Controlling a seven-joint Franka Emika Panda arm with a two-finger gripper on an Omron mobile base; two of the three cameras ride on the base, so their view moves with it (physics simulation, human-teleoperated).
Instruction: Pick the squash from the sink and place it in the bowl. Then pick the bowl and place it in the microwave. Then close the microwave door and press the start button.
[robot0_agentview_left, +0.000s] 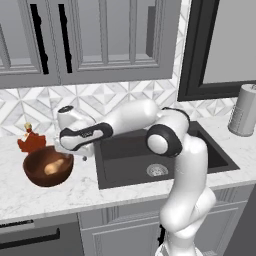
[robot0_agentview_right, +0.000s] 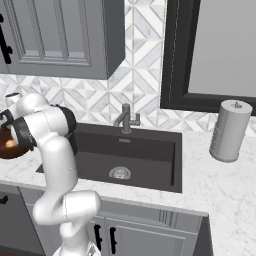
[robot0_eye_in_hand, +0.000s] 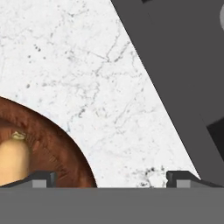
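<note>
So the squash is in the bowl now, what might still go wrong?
The open pincer hangs above the bowl, toward its right rim, so a grab there might tip it and roll the squash out. The red leaf-shaped bottle stands close behind the bowl and may get knocked.

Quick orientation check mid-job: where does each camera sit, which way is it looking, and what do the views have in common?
Left base view: behind-left of the arm, looking down at the sink, bowl and squash; arm rises lower right.
Right base view: behind-right, facing faucet and paper towel roll; arm lower left.
Hand view: looks along the open gripper at counter.
All share bowl and sink.
</note>
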